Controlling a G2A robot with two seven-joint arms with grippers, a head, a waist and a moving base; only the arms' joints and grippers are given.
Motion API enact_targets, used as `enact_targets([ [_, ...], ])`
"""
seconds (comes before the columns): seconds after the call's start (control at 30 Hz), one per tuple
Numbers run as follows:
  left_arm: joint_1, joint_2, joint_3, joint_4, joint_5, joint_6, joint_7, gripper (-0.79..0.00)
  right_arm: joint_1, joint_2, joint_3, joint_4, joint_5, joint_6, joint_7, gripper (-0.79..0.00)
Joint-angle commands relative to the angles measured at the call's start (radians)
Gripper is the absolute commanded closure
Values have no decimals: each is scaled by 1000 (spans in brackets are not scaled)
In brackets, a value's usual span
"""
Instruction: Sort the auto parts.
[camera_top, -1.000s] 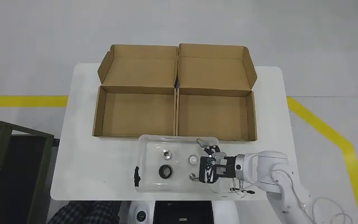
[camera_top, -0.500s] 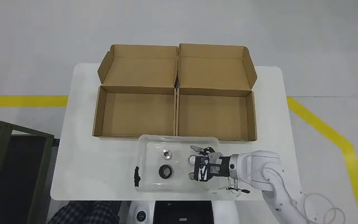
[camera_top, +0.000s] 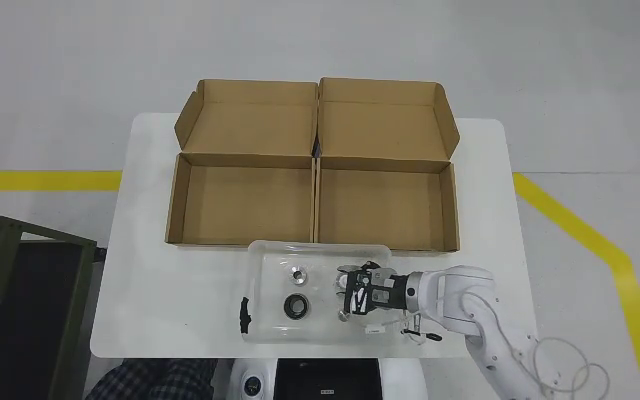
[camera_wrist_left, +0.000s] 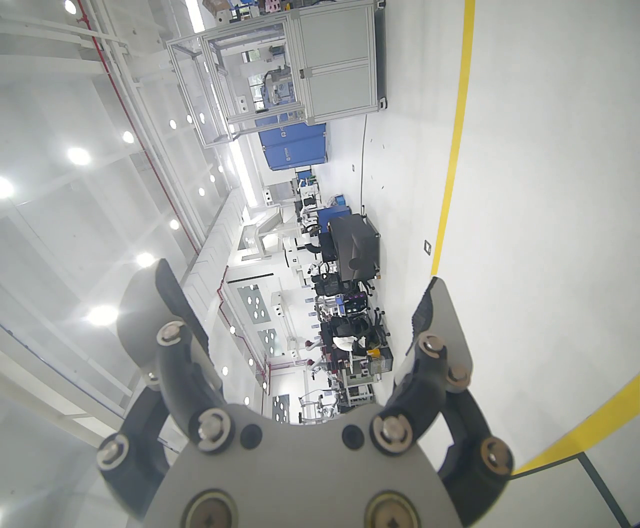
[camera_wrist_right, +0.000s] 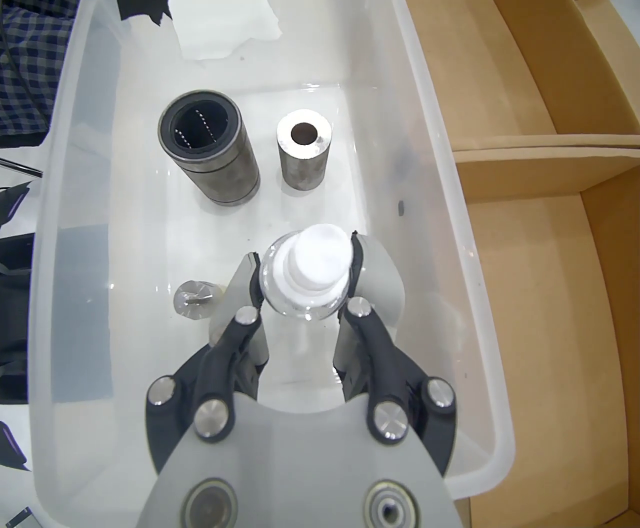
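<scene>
Inside the plastic bin (camera_top: 268, 265), lower centre of the top view, the fingers of the right gripper (camera_wrist_right: 305, 262) clamp a white-capped clear part (camera_wrist_right: 320, 250); the fingers of the left gripper (camera_wrist_left: 300, 287) stand spread.

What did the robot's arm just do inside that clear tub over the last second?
The right gripper slid toward the robot's left inside the clear bin and closed around the white-capped part. The linear bearing, steel sleeve, small metal piece and cardboard boxes stayed put.
</scene>
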Motion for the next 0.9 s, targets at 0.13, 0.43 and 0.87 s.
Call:
enact_targets([
  [0.13, 0, 0, 0, 0, 0, 0, 0, -785, -12, 8, 17, -16, 36, -20, -40, 0],
  [0.43, 0, 0, 0, 0, 0, 0, 0, -785, -22, 18, 87, -29, 172, -38, -209, 0],
  [0.87, 0, 0, 0, 0, 0, 0, 0, -785, -29, 22, 178, 16, 407, 5, -434, 0],
])
